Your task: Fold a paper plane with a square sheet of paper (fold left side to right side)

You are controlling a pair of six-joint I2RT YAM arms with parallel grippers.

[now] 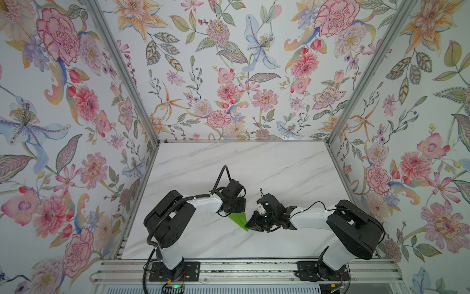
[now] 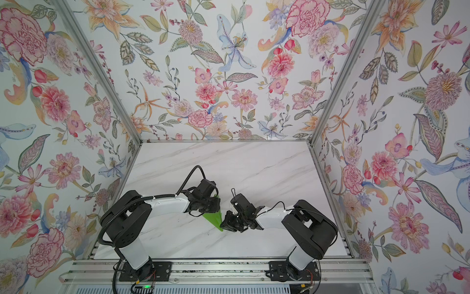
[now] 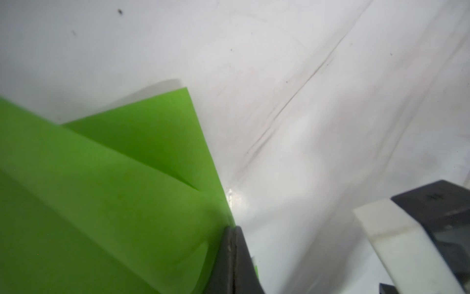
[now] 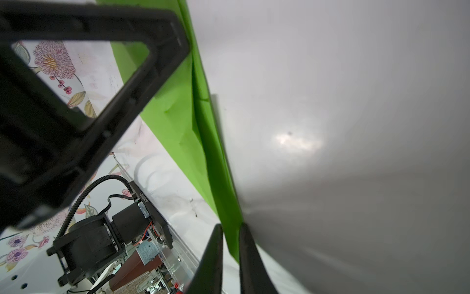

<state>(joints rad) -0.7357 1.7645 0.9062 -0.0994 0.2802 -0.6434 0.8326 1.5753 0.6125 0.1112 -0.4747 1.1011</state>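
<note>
Our left gripper (image 3: 232, 230) pinches the light, floppy paper plane (image 3: 114, 191); right gripper (image 4: 231, 227) slightly parted around its creased edge, we judge the firmest hold.

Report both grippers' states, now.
Left gripper: shut, pinching the folded bright green paper at its edge.
Right gripper: slightly open, the paper between its jaws, apparently not clamped.

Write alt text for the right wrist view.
Folded green paper stretches over the white tabletop to the right gripper, whose two dark fingertips stand slightly apart with the paper's end between them. A blurred black frame looms close to the camera, partly covering the paper.
</note>
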